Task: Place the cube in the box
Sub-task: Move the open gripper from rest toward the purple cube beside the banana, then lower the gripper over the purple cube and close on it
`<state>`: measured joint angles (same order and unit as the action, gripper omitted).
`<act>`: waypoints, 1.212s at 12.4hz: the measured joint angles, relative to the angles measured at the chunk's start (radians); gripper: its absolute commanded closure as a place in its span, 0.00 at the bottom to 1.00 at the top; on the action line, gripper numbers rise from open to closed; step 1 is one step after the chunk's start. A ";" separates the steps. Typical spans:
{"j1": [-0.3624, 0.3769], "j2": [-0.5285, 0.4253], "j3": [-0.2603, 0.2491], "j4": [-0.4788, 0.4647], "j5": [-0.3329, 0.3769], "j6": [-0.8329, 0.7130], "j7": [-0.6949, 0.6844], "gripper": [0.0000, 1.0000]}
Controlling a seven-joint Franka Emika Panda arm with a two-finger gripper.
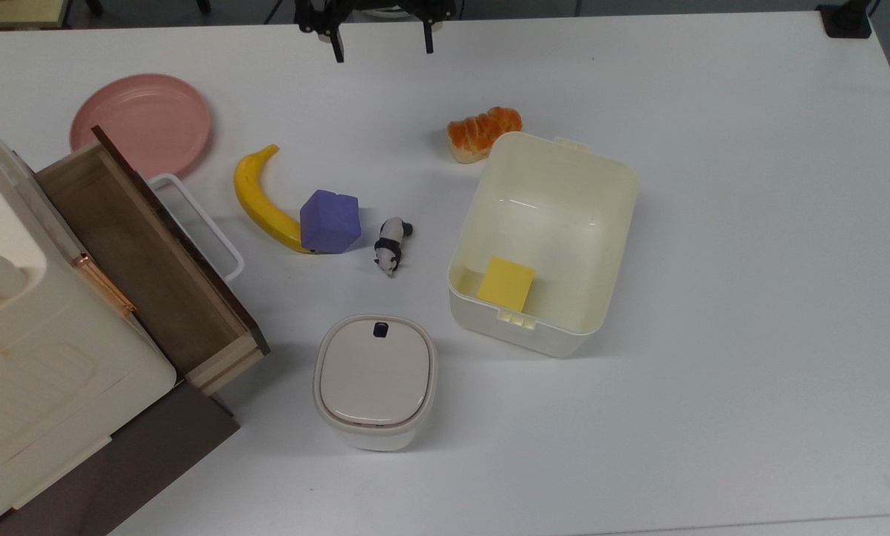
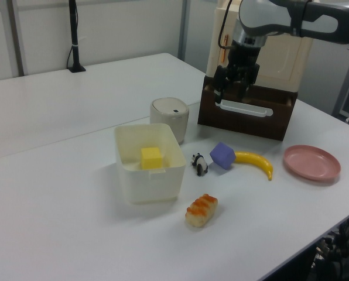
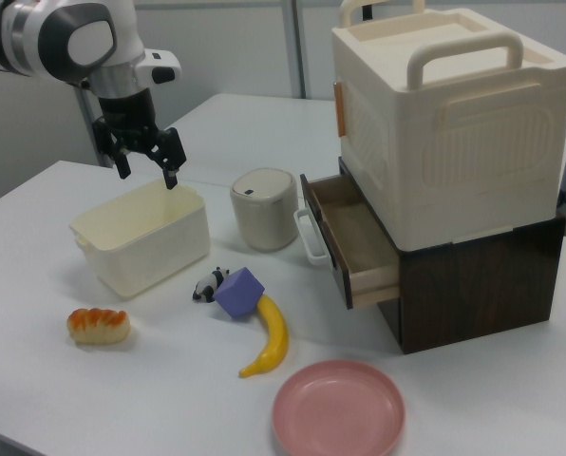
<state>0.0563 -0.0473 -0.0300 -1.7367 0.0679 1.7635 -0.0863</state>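
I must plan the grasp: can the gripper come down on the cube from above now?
Probably yes. The open gripper hangs high, and the cube's top is bare. The banana touches one side and the panda stands close by, apart.

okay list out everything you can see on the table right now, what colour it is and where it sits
cube: one, purple-blue, touching the banana's end
banana: one, yellow, between cube and plate
toy panda: one, black and white, between cube and box
box: one, cream-white, open
yellow block: one, inside the box
bread roll: one, orange-brown, beside the box
lidded container: one, beige
plate: one, pink
drawer: one, wooden, open
storage bin: one, cream, atop the drawer cabinet
gripper: one, black fingers open, above the table
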 measured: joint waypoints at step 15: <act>-0.065 0.096 -0.006 -0.103 -0.179 0.219 -0.772 0.00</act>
<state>-0.0087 0.0485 -0.0365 -1.8402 -0.1112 1.9827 -0.8586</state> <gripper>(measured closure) 0.000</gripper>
